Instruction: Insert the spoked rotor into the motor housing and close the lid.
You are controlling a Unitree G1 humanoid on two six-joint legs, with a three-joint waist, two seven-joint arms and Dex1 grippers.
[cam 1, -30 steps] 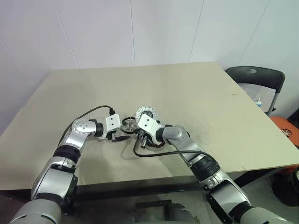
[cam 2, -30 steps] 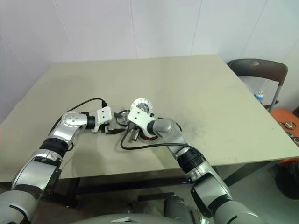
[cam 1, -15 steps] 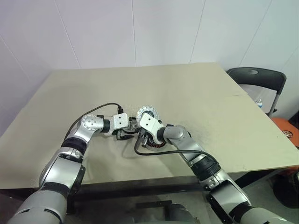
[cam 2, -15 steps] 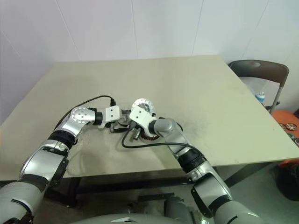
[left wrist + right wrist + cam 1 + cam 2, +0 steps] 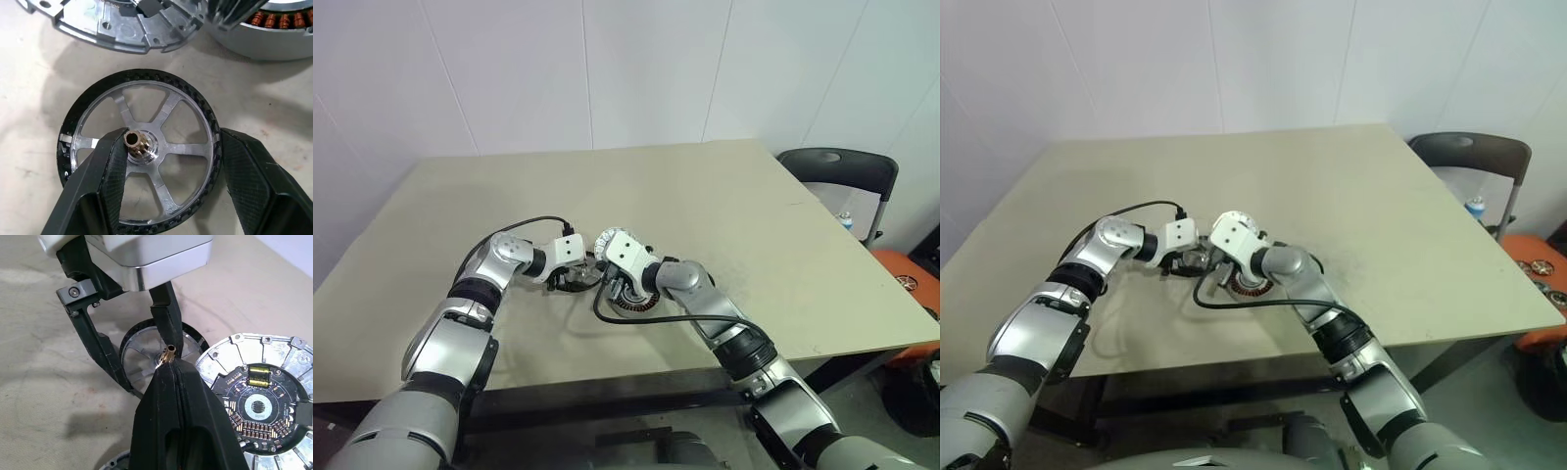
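Two robot arms meet over the middle of a large beige table [image 5: 724, 206], which is the biggest thing in the head views. At about two o'clock from the table's centre, past its far right corner, stands a dark folding chair [image 5: 842, 176].

Near the table's front centre sits the motor housing [image 5: 632, 305], a round grey metal cup with a ring of coppery windings, flat on the tabletop. At roughly eleven o'clock from it, touching its rim, is the lid [image 5: 259, 406], a silver-white disc with radial segments and a dark circuit-board centre; it is swung open, its inner face showing to the right wrist camera.

At about nine o'clock from the housing, just beside both housing and lid, the spoked rotor [image 5: 139, 159] lies flat on the table: a black rim, silvery spokes and a small brass hub sticking up.

The left gripper [image 5: 171, 161] comes down over the rotor with its jaws partly open. One black finger sits inside the ring beside the brass hub, the other just outside the rim, so the rim lies between them. Whether they press on it cannot be told.

The right gripper [image 5: 168, 369] has its two fingers pressed together, holding nothing, its tip above and some way off from the brass hub, toward the lid and housing.
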